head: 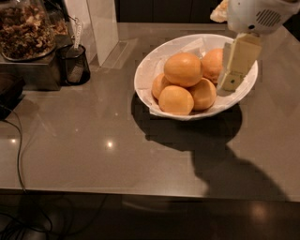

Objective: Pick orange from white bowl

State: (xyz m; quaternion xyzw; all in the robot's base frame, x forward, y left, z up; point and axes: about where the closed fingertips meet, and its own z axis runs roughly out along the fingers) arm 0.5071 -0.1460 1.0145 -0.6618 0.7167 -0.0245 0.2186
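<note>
The white bowl (143, 70) stands on the grey-brown counter at centre right, lined with white paper. Several oranges are piled in it. The largest orange (183, 69) lies on top of the pile, left of centre. My gripper (232, 82) hangs from the white arm housing (258, 14) at the top right. Its cream tip is over the bowl's right side, just right of the pile and close beside the right-hand oranges (213, 63). It holds nothing that I can see.
A small black mesh cup (73, 64) stands at the left next to a metal box carrying a glass jar of nuts (26, 28). A white upright panel (101, 28) is behind it. A black cable (18, 154) runs down the left. The counter's front edge crosses low in view.
</note>
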